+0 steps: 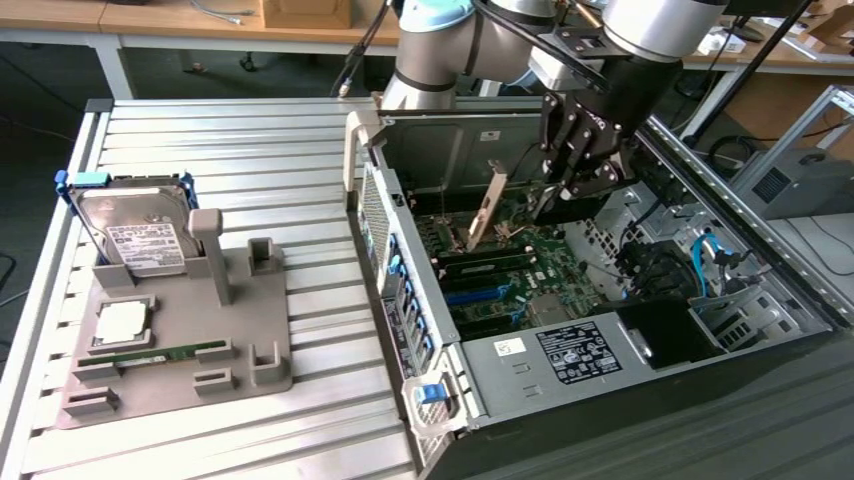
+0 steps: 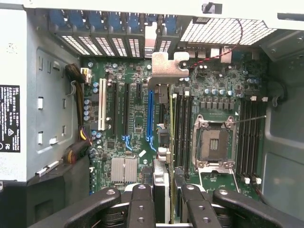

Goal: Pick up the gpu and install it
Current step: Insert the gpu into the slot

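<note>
Inside the computer case (image 1: 747, 300), the gripper (image 2: 164, 190) holds the gpu (image 2: 165, 90) above the motherboard (image 2: 133, 142).

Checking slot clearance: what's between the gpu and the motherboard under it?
Bare gap in the exterior view: the gpu, in the gripper, hangs tilted over the motherboard, with nothing in between.

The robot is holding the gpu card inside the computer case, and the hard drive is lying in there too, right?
Not quite. The gripper does hold the gpu inside the computer case, but the exterior view shows the hard drive outside it, standing upright in the grey holder at that view's left.
</note>
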You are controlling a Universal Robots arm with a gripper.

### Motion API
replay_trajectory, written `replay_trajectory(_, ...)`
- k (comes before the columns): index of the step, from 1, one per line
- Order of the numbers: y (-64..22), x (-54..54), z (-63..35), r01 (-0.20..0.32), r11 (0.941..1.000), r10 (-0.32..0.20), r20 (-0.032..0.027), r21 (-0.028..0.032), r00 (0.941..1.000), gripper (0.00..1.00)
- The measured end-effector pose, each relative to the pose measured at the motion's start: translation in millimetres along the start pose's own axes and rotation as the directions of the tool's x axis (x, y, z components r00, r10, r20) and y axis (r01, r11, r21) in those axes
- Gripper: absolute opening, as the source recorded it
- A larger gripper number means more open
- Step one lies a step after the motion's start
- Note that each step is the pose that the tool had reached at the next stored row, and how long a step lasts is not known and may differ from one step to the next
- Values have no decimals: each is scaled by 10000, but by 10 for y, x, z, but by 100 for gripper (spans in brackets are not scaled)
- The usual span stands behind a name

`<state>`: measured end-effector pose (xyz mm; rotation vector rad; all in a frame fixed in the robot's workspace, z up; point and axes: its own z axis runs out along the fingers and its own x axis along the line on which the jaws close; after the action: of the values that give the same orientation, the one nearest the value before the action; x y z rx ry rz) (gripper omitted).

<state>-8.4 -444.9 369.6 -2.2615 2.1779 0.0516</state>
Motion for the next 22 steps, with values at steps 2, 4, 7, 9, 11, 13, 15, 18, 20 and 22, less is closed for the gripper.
replay_trajectory(2,1,0,7,-1,10000,1,0,0,10000,27)
replay_trajectory(4,2,1,14,-1,10000,1,-1,-1,10000,27)
replay_trajectory(7,3,1,24,-2,10000,2,-1,0,10000,27)
replay_trajectory(9,5,1,30,-2,10000,2,-1,-1,10000,27)
replay_trajectory(11,6,1,36,-2,10000,2,-1,-1,10000,27)
replay_trajectory(13,9,1,42,-2,10000,2,-1,0,10000,27)
replay_trajectory(15,12,1,46,-2,10000,2,-2,-1,10000,27)
replay_trajectory(18,15,1,54,-2,10000,2,-1,0,10000,27)
replay_trajectory(20,17,1,59,-2,10000,2,-1,0,10000,27)
replay_trajectory(22,19,1,63,-2,10000,2,-1,0,10000,27)
